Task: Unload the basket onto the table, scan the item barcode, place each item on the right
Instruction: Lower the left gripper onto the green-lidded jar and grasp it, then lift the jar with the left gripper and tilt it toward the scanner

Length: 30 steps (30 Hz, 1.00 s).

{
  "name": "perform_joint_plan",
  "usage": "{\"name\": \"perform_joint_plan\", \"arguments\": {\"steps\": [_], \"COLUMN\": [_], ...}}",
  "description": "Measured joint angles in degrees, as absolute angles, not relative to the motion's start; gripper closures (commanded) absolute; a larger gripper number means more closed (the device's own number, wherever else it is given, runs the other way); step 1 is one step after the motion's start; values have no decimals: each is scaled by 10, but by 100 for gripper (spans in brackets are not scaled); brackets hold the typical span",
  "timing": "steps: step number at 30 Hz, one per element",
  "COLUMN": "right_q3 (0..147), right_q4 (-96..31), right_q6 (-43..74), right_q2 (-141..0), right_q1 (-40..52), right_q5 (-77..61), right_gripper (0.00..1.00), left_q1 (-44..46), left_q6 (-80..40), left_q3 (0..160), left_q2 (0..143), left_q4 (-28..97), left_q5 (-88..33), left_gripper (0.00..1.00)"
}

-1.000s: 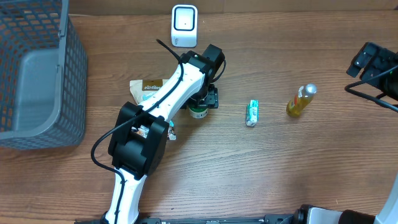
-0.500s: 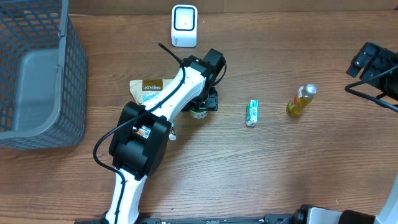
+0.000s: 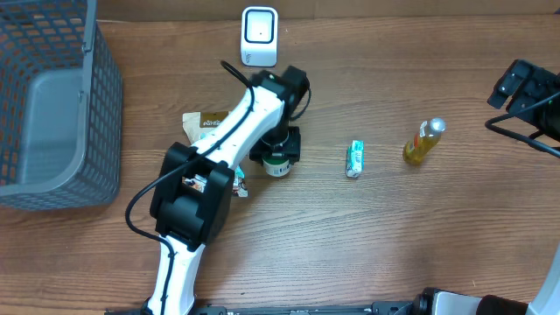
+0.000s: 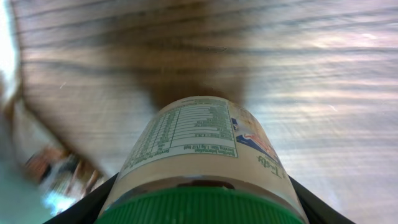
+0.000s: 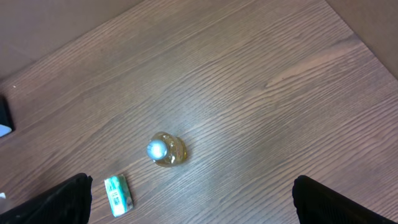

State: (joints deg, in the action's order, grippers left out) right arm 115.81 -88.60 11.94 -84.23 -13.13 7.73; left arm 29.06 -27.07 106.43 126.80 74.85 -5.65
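Green-capped jar [image 4: 198, 149] is held just off the surface [image 3: 394, 236] — it is gripped between the left tool's [image 3: 276, 154] fingers, clenched at both sides just below the cap.

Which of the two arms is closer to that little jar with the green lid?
Left. The left arm has its fingers on either side of the jar; the right arm sits far away to the jar's right.

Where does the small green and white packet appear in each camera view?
Overhead: the small green packet lies right of centre.
Left wrist: not in it.
Right wrist: near the bottom left corner.
Shared landmark: the yellow bottle, near the packet in the overhead and right wrist views.
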Motion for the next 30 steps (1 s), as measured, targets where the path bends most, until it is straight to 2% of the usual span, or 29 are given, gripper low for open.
{"name": "perform_joint_plan", "arguments": {"steps": [5, 10, 12, 13, 22, 30], "right_q3": [1158, 1158, 1158, 1158, 1158, 1158], "right_q4": [-886, -886, -886, -886, -886, -886], "right_q6": [119, 120, 120, 119, 120, 120], "right_q2": [-842, -842, -842, -842, -842, -842], "right_q1": [-131, -131, -131, -131, -131, -131], "right_q5": [77, 77, 77, 77, 77, 77], "right_gripper": [0, 0, 0, 0, 0, 0], "left_q1": [256, 225, 219, 219, 220, 221], "left_q6": [-265, -253, -250, -249, -248, -249], "left_q3": [1189, 1240, 1242, 1242, 1242, 1242], "left_q2": [1268, 1268, 1268, 1268, 1268, 1268], "left_q4": [855, 921, 943, 955, 966, 966], "left_q5": [-128, -232, -274, -294, -407, -455], "left_gripper": [82, 80, 88, 96, 96, 96]}}
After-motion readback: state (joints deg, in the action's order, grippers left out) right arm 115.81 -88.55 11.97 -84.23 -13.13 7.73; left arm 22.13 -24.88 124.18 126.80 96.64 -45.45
